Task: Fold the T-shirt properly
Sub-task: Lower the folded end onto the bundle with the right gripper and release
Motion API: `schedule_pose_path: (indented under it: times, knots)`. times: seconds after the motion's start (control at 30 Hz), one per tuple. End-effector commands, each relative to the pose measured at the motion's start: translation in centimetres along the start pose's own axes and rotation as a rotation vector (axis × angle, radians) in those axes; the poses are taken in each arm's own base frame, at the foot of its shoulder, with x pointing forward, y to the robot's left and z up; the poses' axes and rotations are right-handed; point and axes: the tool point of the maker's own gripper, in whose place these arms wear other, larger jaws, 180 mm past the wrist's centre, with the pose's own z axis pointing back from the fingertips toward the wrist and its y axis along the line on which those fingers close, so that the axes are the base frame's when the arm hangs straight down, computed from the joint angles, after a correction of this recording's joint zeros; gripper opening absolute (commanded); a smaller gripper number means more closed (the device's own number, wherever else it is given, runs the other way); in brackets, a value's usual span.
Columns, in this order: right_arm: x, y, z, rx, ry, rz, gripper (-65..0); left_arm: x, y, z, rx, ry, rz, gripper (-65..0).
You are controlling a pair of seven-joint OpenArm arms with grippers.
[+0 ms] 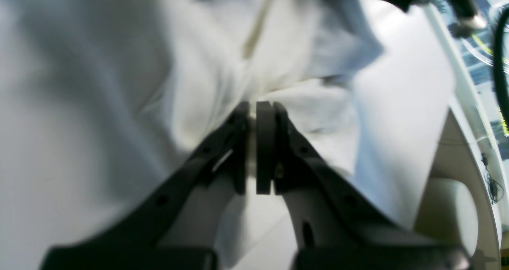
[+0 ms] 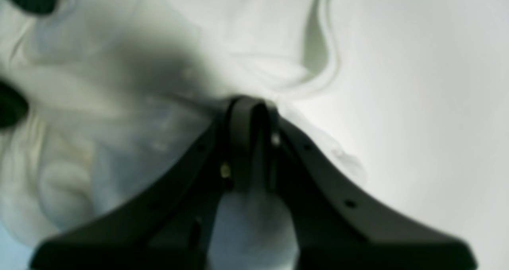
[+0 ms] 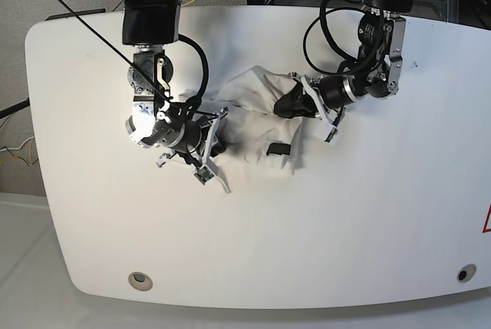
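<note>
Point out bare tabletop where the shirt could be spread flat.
Bare: the tabletop between the T-shirt and the near edge, and both side ends. Crowded: the middle, with left claw and right claw on the cloth.

Both wrist views blurred — T-shirt prints unreadable; its sleeves hidden in bunched folds, left fingers cover cloth.

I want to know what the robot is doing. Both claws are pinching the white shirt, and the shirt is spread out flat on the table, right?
Not quite. Both claws do pinch the shirt, the left claw and the right claw, but the base view shows the shirt bunched up in a crumpled heap between the arms on the table, not spread flat.
</note>
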Motion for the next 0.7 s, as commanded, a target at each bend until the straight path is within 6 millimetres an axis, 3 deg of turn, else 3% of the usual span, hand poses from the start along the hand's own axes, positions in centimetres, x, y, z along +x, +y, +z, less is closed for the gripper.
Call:
schedule_pose_path:
  times: [0.0,0.2,0.53,0.67]
  knots:
    - [-0.1,-0.7,0.6,-0.019,-0.005,0.008,-58.8,1.9,1.0,0.7,0.010,-0.043,-0.020,-63.8]
    - [-2.0,-0.4,1.5,-0.035,0.010,0.004,-58.8,2.2,1.8,1.4,0.027,-0.051,-0.033,-63.8]
    - [-5.3,-1.7,4.7,-0.133,0.006,-0.130,-58.8,4.3,2.5,1.8,0.042,-0.067,-0.074,-63.8]
    - [-6.6,-1.3,5.1,-0.140,0.012,-0.175,-58.8,5.2,2.7,1.8,0.043,-0.075,-0.091,-63.8]
